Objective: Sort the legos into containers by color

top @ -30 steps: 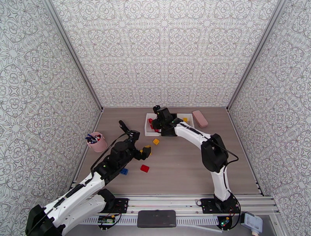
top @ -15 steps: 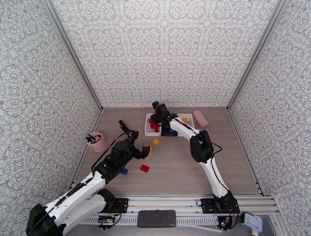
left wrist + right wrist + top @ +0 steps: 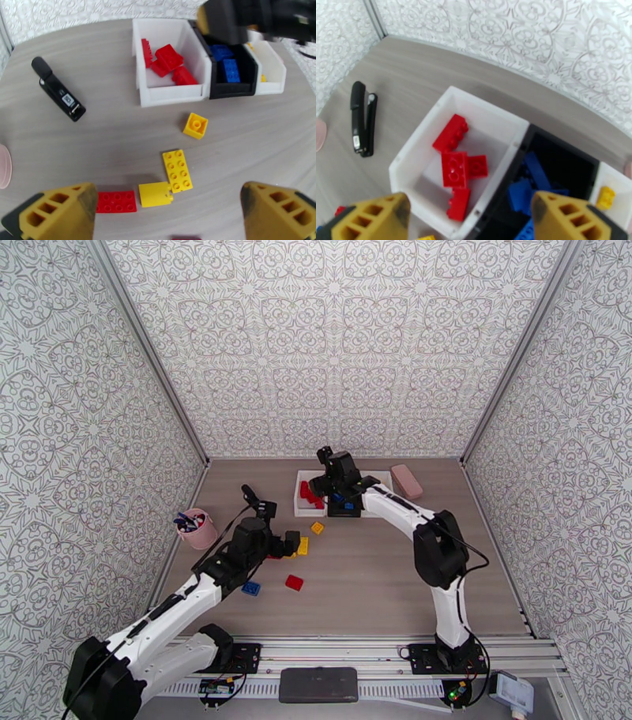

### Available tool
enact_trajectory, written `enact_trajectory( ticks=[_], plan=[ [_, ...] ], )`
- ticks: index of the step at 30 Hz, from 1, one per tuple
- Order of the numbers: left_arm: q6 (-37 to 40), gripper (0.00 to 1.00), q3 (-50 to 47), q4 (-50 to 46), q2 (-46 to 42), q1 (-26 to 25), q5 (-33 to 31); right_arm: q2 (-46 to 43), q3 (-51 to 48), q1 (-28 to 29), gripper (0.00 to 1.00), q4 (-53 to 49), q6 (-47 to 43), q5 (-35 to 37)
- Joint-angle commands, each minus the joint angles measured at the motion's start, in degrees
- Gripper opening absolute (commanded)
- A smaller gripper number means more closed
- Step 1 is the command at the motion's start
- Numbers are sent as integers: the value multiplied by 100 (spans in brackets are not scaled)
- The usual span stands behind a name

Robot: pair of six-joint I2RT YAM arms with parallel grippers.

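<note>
Left hand spread wide; right hand spread, empty.

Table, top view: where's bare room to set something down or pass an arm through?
Free: the wide stretch of table right of the right arm, nearer than the pink block; also the far-left corner behind the black bar. Crowded: in front of the trays, where loose bricks lie around the left arm.

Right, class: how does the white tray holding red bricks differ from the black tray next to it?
The white tray has white walls; the black tray has black ones. The white tray holds red bricks; the black tray holds blue bricks. Both are open-topped rectangles standing side by side.
</note>
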Motion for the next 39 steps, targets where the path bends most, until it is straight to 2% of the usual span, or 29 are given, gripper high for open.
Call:
enact_trajectory(
  ticks=[1, 10, 16, 19, 27, 39],
  plan=[
    [-365, 99, 514, -788, 458, 86, -205, -720, -954, 13, 86, 1015, -330, -361],
    [-644, 95, 1557, -1716, 1935, 67, -158, -2175, -2629, 13, 87, 1664, -1028, -1175],
    [-549, 93, 2124, -2210, 2758, 38, 43, -2571, -3059, 16, 88, 1336, -1331, -1853],
    [-541, 88, 2154, -2245, 2941, 45, 106, -2624, -3148, 16, 88, 1132, -1408, -2130],
    [-659, 71, 2315, -2380, 3335, 10, 226, -2531, -3086, 14, 88, 874, -1431, -2198],
    [-789, 65, 2306, -2354, 3669, -38, 226, -2411, -2920, 13, 89, 819, -1415, -2204]
  ],
)
